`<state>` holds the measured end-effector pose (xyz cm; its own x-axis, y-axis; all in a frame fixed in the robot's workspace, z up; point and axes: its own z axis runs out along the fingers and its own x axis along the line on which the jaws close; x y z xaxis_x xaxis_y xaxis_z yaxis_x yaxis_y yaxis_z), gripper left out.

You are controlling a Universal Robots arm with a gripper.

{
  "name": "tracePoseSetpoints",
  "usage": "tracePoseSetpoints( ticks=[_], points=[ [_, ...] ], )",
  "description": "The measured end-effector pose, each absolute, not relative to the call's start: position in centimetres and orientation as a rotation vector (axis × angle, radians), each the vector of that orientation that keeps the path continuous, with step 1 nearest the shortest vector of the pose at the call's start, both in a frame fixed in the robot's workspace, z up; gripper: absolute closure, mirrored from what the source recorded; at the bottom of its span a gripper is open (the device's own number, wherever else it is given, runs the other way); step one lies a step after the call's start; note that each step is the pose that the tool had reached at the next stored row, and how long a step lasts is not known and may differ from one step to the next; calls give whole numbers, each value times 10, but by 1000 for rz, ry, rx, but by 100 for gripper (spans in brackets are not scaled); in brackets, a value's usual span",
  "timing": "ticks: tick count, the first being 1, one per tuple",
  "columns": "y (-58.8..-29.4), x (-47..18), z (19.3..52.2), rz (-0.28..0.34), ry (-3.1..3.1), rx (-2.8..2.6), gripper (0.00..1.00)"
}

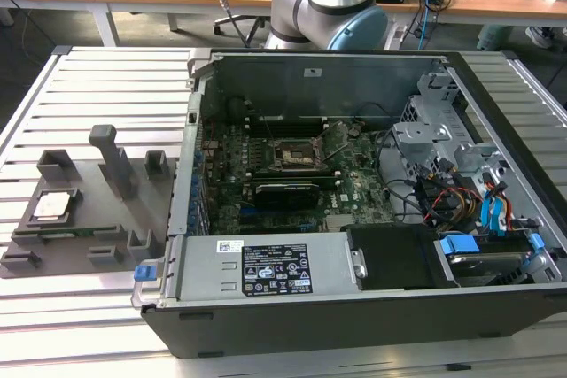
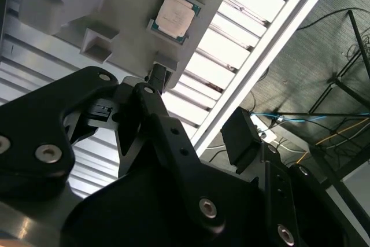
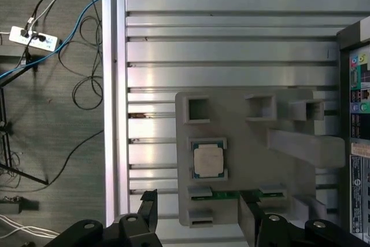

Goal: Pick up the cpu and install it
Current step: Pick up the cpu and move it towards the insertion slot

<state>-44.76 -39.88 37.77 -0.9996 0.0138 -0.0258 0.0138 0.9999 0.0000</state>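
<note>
Bench [image 1: 106,73]: a bare metal top of long parallel slats with narrow grooves between them, also seen in the first wrist view.

Item 1: a grey plastic tray [image 1: 93,205] with upright blocks lies flat on the slats, toward the bench edge on the exterior view's left.

Item 2: an open desktop computer case [image 1: 354,320] lies on its side with its interior facing up. It covers the middle of the bench and stops short of the edge on the exterior view's right.

The tray sits just beside the case. Whether they touch cannot be confirmed.
</note>
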Motion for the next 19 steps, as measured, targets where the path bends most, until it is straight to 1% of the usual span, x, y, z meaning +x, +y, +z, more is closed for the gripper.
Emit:
tracePoseSetpoints(
  ticks=[19],
  points=[
    [-399,-448,371,0,3116,22,34]
  ],
)
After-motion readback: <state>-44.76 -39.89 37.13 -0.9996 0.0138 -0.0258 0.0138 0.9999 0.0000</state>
